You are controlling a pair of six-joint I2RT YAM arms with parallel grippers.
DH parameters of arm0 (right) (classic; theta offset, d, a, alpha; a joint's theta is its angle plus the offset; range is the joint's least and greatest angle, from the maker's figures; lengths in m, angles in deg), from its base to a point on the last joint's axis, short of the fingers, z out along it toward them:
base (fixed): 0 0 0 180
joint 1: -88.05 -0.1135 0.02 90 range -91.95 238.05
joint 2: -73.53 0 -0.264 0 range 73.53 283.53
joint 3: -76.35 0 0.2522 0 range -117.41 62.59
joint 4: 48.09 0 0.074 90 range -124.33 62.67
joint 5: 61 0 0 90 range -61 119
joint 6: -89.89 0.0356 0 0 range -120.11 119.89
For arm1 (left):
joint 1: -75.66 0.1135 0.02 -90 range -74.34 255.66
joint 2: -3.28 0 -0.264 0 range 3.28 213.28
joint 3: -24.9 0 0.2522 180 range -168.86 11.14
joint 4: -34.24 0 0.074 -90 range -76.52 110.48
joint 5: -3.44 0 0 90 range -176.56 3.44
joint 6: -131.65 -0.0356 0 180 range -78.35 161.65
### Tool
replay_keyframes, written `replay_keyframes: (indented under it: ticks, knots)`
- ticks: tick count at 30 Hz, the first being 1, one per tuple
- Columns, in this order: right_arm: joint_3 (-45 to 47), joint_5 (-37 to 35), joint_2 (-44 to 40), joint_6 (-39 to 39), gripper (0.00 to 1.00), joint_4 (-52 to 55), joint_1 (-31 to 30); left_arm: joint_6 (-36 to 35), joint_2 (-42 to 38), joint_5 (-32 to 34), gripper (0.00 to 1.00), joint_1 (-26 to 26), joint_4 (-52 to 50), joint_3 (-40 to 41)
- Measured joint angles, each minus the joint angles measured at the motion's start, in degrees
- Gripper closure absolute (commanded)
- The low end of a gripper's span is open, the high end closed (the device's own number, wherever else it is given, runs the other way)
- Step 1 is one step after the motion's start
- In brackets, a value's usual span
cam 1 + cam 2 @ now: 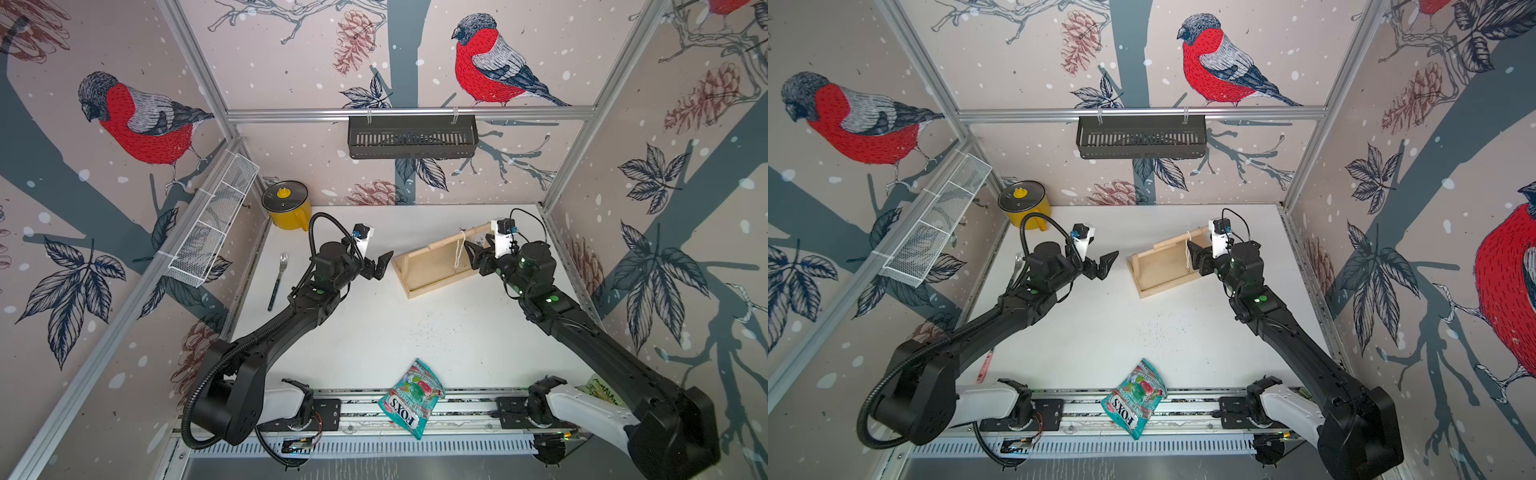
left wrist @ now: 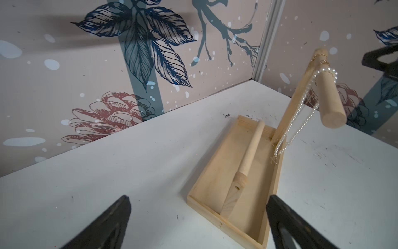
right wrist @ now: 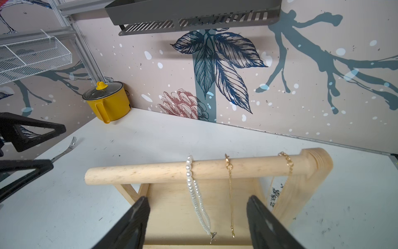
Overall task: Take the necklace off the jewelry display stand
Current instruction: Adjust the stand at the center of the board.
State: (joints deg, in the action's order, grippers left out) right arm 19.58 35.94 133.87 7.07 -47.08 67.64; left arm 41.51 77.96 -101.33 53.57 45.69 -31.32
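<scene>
Black jaws on your right gripper (image 3: 197, 199) stand spread, pinching nothing. A white pearl necklace (image 3: 188, 170) and a thin gold chain (image 3: 230, 185) hang in the gap between them, touching neither finger as far as the wrist view shows. Both are looped over the round crossbar (image 3: 140, 172) of the pale natural-wood jewelry display stand (image 1: 432, 272). A second gold chain (image 3: 289, 165) hangs nearer the upright post (image 3: 316, 163) that carries the bar; the bar's other end juts free. A second, lower crossbar runs above the stand's rimmed tray. Your left gripper (image 2: 198, 200) is spread wide and empty, in the air just off the tray's end opposite that post. The stand sits on the white tabletop (image 1: 415, 332), towards its far right part. Well apart from it you have a steel fork (image 1: 277, 282) on the left, a yellow pot with a glass lid (image 1: 286, 205) in the far left corner, and a teal candy bag (image 1: 411, 397) at the near edge.
</scene>
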Motion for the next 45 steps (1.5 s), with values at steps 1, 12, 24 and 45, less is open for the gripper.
replay_keyframes:
  ticks: [1, 12, 24, 45]
  knots:
    - [-0.61, 0.28, -0.42, 0.20, 0.21, 0.07, 1.18, 1.40, -0.11, 0.07, 0.02, 0.09, 0.04, 0.02]
    - [-14.95, 1.97, 9.55, 15.04, 0.19, 0.57, 19.93, 19.61, -7.65, 6.16, 0.04, -3.34, 0.59, 9.64]
    - [-27.61, 12.76, 37.16, 23.08, 0.20, 6.51, 32.17, 41.99, -4.28, 12.70, 0.03, -14.21, -4.66, 12.63]
    - [-28.87, 28.11, 59.63, 27.28, 0.48, 2.10, 26.08, 69.83, 22.45, 6.99, 0.30, -5.66, 3.28, 5.62]
